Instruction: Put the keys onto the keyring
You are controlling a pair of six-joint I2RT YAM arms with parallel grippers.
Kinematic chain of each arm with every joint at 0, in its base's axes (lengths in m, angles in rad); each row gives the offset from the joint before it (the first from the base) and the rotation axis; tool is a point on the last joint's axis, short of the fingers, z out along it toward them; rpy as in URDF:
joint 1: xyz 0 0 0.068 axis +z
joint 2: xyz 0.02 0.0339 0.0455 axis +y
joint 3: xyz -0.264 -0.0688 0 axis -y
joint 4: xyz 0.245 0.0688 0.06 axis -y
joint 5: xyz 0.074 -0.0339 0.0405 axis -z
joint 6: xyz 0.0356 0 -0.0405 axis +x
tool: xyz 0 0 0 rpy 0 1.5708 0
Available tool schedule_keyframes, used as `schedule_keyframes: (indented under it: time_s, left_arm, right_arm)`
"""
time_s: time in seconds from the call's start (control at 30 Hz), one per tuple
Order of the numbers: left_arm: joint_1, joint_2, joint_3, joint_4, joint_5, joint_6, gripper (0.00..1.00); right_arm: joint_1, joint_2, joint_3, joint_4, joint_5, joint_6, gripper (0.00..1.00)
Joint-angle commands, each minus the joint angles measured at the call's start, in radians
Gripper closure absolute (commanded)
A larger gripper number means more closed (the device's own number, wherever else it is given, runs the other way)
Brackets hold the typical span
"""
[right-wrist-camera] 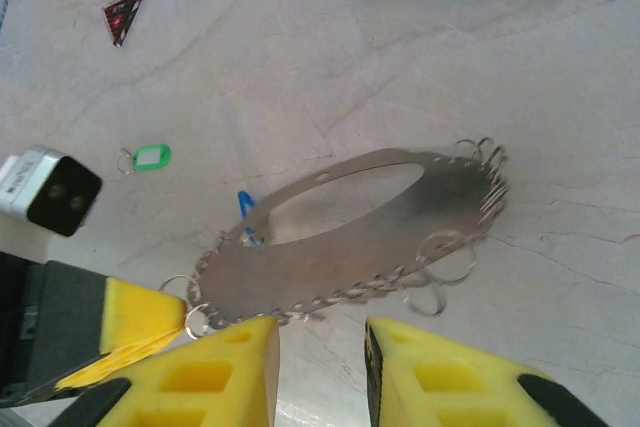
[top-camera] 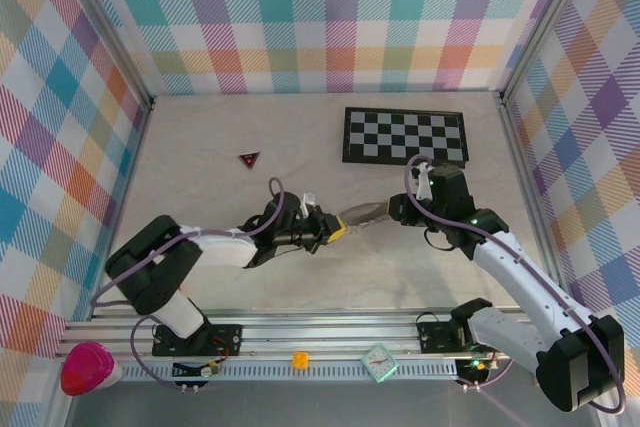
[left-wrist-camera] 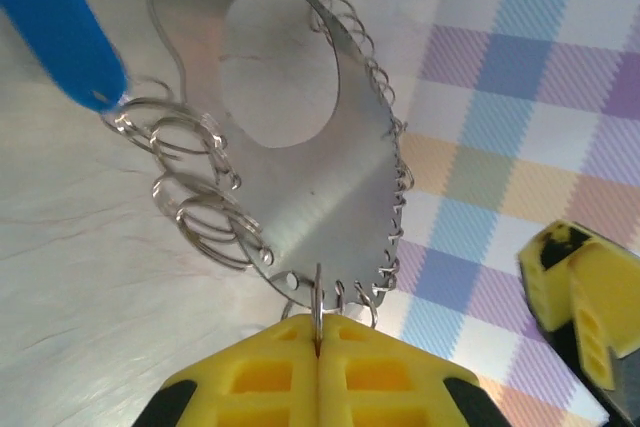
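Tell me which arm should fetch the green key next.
Right: the right fingers are open and empty, while the left fingers pinch the keyring; the green key lies loose on the table.

Left arm [top-camera: 170,267] and right arm [top-camera: 520,275]: smooth white links, bulky black joint housings, black base blocks. A thin lilac cable [top-camera: 118,281] loops along each arm. Left gripper [left-wrist-camera: 318,325] and right gripper [right-wrist-camera: 322,347]: yellow moulded fingers [right-wrist-camera: 450,379] with rectangular recesses and black corners and backing.

No text, label, brand, number or sign can be read on anything here.
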Motion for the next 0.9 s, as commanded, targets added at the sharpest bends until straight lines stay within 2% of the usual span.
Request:
schedule_keyframes:
  time_s: [0.0,0.07,0.13,0.33,0.47,0.5,0.57,0.63,0.77,0.87]
  left_arm:
    - [-0.007,-0.104,0.064,-0.309,-0.101,0.171,0.91]
    - [-0.007,-0.118,0.092,-0.412,-0.142,0.212,0.89]
    - [-0.007,-0.113,0.1,-0.445,-0.156,0.222,0.88]
    - [-0.011,-0.073,0.077,-0.421,-0.152,0.195,0.91]
    - [-0.018,-0.063,0.064,-0.419,-0.173,0.188,0.88]
    - [-0.018,-0.066,0.061,-0.421,-0.18,0.187,0.85]
    - [-0.024,-0.085,0.055,-0.445,-0.217,0.189,0.67]
    - [-0.025,-0.11,0.054,-0.476,-0.251,0.2,0.56]
    - [-0.027,-0.18,0.069,-0.564,-0.331,0.24,0.42]
    - [-0.029,-0.247,0.098,-0.654,-0.413,0.305,0.38]
  right_arm:
    - [-0.007,0.012,0.01,-0.014,-0.02,-0.007,0.72]
    - [-0.006,0.017,0.008,-0.017,-0.021,-0.007,0.72]
    - [-0.006,0.021,0.007,-0.02,-0.022,-0.006,0.72]
    - [-0.006,0.024,-0.001,-0.046,-0.034,-0.002,0.73]
    - [-0.007,0.034,-0.008,-0.055,-0.053,0.003,0.73]
    - [-0.006,0.036,-0.011,-0.054,-0.057,0.003,0.73]
    - [-0.006,0.042,-0.015,-0.051,-0.067,0.007,0.73]
    - [-0.006,0.05,-0.018,-0.049,-0.077,0.009,0.74]
    - [-0.005,0.077,-0.015,-0.048,-0.099,0.004,0.75]
    - [-0.004,0.103,-0.005,-0.049,-0.125,-0.007,0.76]
